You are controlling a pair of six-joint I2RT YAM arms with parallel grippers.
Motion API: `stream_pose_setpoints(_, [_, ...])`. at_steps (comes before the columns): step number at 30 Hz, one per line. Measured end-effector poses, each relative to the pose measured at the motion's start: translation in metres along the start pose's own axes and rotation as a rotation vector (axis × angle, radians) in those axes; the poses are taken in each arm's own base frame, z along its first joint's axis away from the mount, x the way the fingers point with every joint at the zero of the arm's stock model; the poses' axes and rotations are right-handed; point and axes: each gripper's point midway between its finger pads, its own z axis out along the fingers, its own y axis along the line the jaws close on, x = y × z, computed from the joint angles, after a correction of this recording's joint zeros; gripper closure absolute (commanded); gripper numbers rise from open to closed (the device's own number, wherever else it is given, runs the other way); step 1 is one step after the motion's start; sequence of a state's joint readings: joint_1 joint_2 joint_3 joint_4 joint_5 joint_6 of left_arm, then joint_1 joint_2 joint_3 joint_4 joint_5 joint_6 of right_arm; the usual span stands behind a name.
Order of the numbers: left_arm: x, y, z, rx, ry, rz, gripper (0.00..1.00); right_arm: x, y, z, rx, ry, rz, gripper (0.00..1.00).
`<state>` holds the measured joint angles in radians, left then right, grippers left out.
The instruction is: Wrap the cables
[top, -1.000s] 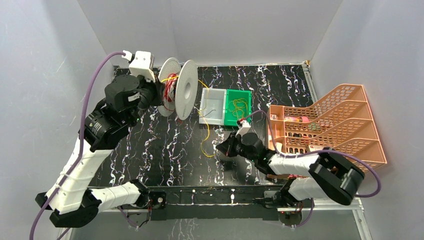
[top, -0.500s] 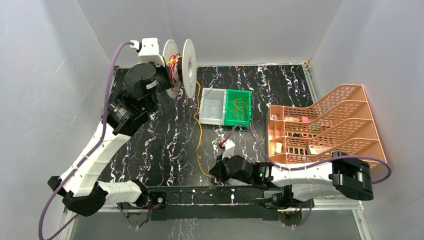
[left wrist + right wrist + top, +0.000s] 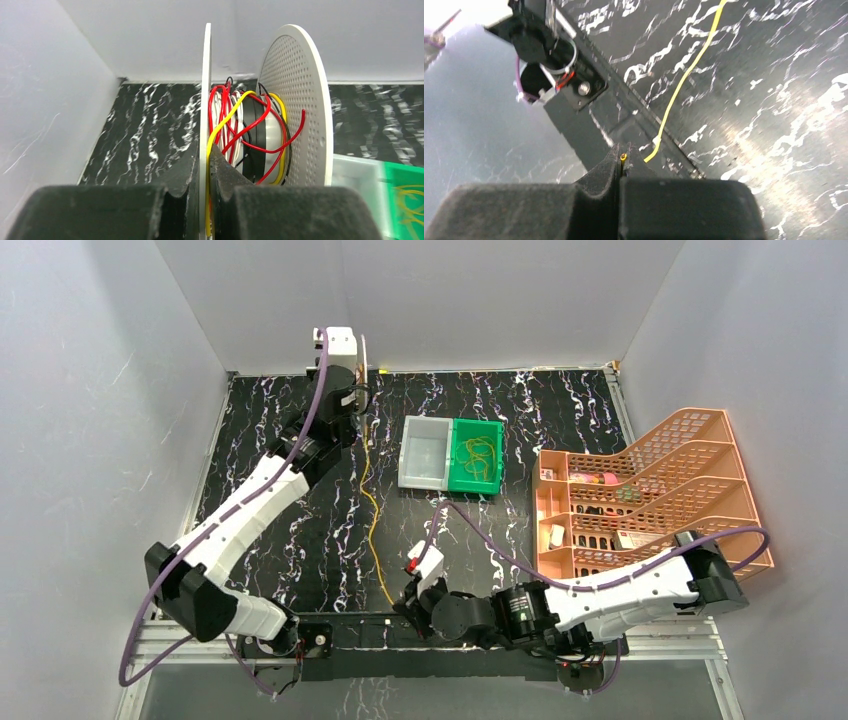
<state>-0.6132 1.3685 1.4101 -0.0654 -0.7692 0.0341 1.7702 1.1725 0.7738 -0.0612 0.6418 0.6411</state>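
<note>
At the back of the table my left gripper [image 3: 206, 162] is shut on the left flange of the white perforated spool [image 3: 295, 100], which is wound with red, white, black and yellow wires. From above, the spool [image 3: 361, 368] shows edge-on. One yellow cable [image 3: 371, 520] runs from the spool almost straight down the table to my right gripper [image 3: 403, 598] at the near edge. In the right wrist view that gripper [image 3: 620, 159] is shut on the cable's end, its copper tip poking out between the jaws, and the cable [image 3: 684, 75] stretches away over the black mat.
A clear bin [image 3: 424, 452] and a green bin [image 3: 494, 430] holding more coiled yellow cables [image 3: 480, 453] stand at centre back. An orange tiered rack [image 3: 650, 490] fills the right side. The arm mounting rail [image 3: 470, 630] runs along the near edge.
The left arm has carried the spool toward the back wall, turning it edge-on. The right gripper has drawn back to the near edge, pulling the yellow cable out straight.
</note>
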Motion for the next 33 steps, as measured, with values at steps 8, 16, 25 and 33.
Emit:
stream_pose_setpoints(8, [0.070,0.031,0.041,-0.133,0.119,0.128,1.00,-0.082,0.012,-0.019,0.046,-0.159,-0.087,1.00])
stream_pose_setpoints(16, [0.093,0.041,0.058,-0.182,0.149,0.161,1.00,-0.194,0.018,-0.075,0.084,-0.365,-0.096,1.00])
stream_pose_setpoints(25, [0.110,0.041,0.067,-0.189,0.177,0.200,1.00,-0.282,-0.016,-0.154,0.197,-0.574,-0.072,1.00])
stream_pose_setpoints(33, [0.121,0.038,0.066,-0.146,0.220,0.234,1.00,-0.326,-0.058,-0.206,0.401,-0.714,-0.082,1.00])
